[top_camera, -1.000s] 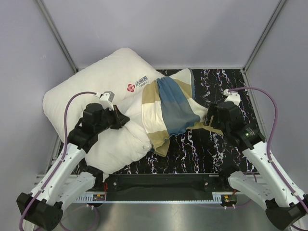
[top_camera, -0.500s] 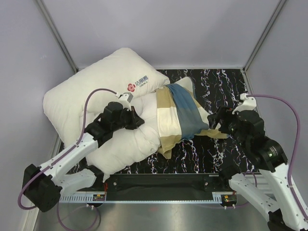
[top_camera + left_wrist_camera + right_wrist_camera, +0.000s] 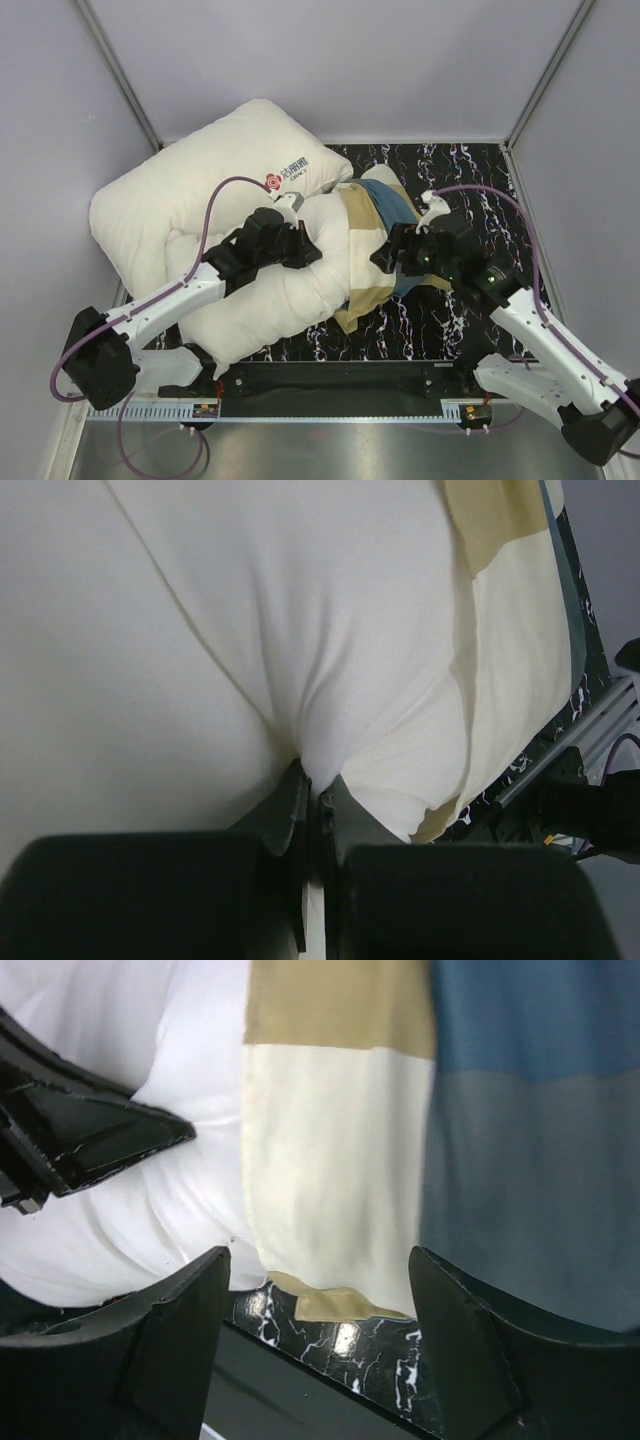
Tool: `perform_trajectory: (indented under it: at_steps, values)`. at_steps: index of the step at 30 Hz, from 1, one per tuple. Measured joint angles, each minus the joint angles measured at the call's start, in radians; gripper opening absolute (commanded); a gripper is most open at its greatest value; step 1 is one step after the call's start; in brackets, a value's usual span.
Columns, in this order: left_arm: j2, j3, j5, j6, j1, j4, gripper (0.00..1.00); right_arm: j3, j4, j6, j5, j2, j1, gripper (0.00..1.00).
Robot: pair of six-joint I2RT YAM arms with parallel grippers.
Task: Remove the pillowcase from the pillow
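Nearest, by the near-left edge of the black, white-veined worktop, the plump off-white pillow is lying bare and creased. The left jaws are closed tight, pinching a fold of its smooth fabric. Rightward, the right jaws are standing wide apart above the pillowcase, whose soft teal, tan and cream checks are sheathing the pillow's far end. Beyond, a white pillow is filling the far-left corner, its red logo too small to read.

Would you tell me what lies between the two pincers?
In the top view, a strip of bare pillow and the cream pillowcase edge lie between them.
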State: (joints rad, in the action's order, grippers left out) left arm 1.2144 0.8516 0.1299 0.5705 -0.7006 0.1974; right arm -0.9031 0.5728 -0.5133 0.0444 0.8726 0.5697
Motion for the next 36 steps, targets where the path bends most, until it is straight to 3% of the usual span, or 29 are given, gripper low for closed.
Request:
perform_trajectory:
  at_steps: [6, 14, 18, 25, 26, 29, 36]
  values:
    - [0.0, 0.0, -0.015, 0.004, -0.014, -0.005, 0.0, -0.004, -0.105, -0.016, -0.005, 0.129, 0.14, 0.8]
    - [-0.008, 0.0, -0.029, 0.004, -0.027, -0.004, 0.0, 0.002, -0.165, -0.04, -0.093, 0.262, 0.176, 0.79]
    - [-0.04, -0.004, -0.029, 0.007, -0.034, -0.005, 0.0, 0.006, -0.186, -0.06, -0.157, 0.299, 0.181, 0.67]
    - [-0.101, -0.045, -0.046, 0.007, -0.037, -0.003, 0.0, 0.007, -0.174, -0.1, -0.257, 0.316, 0.187, 0.28]
    - [-0.11, -0.051, -0.049, 0.007, -0.037, -0.004, 0.0, 0.007, -0.168, -0.105, -0.27, 0.315, 0.189, 0.15]
    - [-0.14, -0.068, -0.056, 0.007, -0.038, 0.0, 0.0, 0.007, -0.14, -0.116, -0.306, 0.299, 0.192, 0.0]
    - [-0.224, -0.104, -0.057, 0.008, -0.039, 0.018, 0.0, 0.008, -0.061, -0.122, -0.404, 0.228, 0.195, 0.0]
